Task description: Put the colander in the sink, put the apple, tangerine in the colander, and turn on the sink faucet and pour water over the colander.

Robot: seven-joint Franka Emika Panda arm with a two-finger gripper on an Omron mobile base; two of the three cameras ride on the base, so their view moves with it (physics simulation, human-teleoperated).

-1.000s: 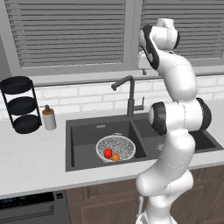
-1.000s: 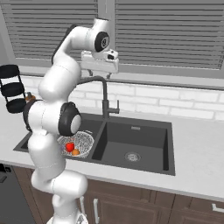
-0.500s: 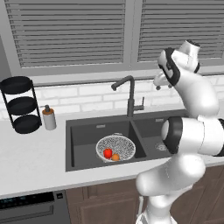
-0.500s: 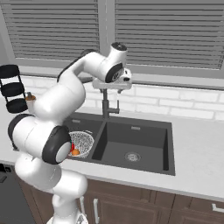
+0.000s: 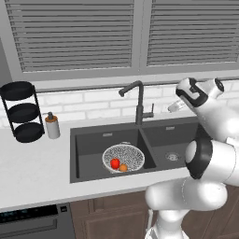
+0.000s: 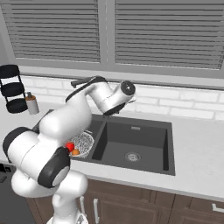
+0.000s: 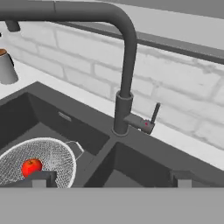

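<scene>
The colander [image 5: 123, 158] sits in the sink's [image 5: 88, 140] left basin holding the apple [image 5: 115, 163] and tangerine [image 5: 123, 167], ready for rinsing. To their right, the faucet [image 5: 138, 102] stands on the divider, lever [image 7: 153, 115] upright. The hand [image 7: 109, 178] faces it, fingers wide, holding nothing.

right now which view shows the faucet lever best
The hand view: the lever is close and unblocked, angling up from the faucet base. The left base view shows it small beside the stem. In the right base view the arm covers that spot.
</scene>
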